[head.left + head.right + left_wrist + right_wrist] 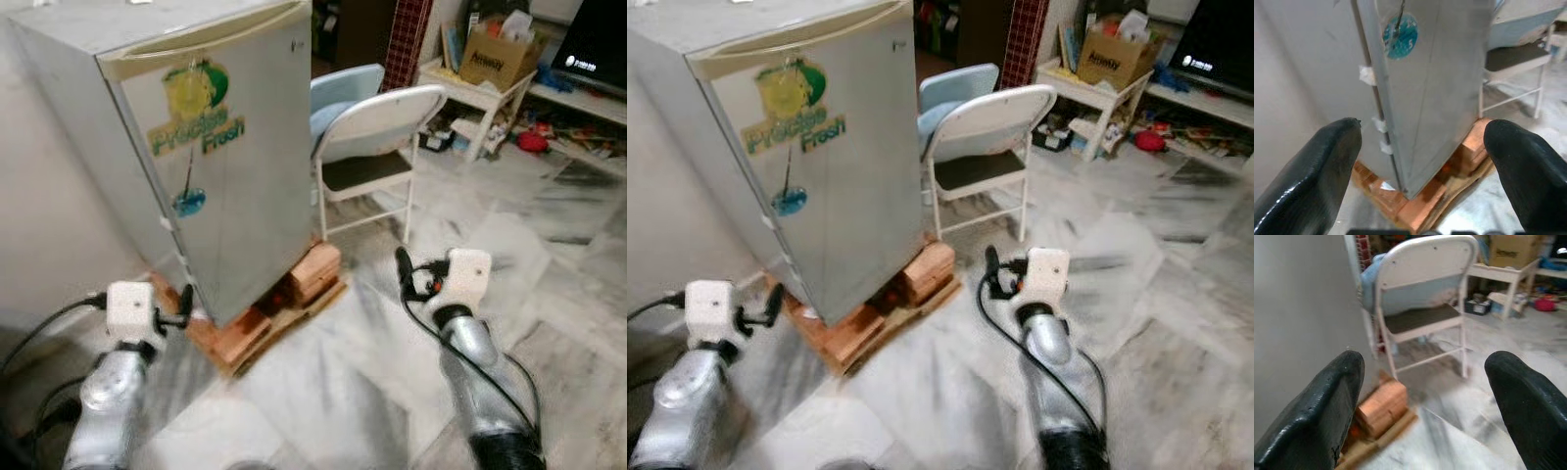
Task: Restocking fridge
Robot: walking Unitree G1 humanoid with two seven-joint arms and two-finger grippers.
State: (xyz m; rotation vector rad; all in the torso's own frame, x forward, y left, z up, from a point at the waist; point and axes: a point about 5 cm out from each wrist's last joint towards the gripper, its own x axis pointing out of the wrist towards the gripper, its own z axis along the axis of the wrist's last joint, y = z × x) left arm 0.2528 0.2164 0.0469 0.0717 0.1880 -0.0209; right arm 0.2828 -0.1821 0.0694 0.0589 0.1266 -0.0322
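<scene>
I see the marble floor [549,294] spreading across the room, pale with grey veins. On it, ahead and to my left, stands the silver fridge [245,176], its door shut, with a green and yellow "Fresh" sticker [196,113] high on the door and a small blue round sticker [189,203] lower down. The fridge sits raised on a stack of reddish bricks [294,289] over a wooden board, and the bricks stick out at its front corner. Just beside the fridge, on its right side, stands a white folding chair [377,147] with a dark seat; a pale blue chair [343,93] is tucked behind it. Farther back on the right I see a white low table [480,98] carrying a cardboard box [500,54], and a dark screen [598,44] at the far right edge, with small items scattered on the floor below it.

My left gripper [183,304] hangs low near the fridge's bottom left corner, apart from it; in its wrist view both fingers [1312,171] are spread wide with the door edge between them in the distance. My right gripper [404,272] hovers over bare floor right of the bricks, fingers [1327,406] likewise parted and holding nothing, facing the folding chair.
</scene>
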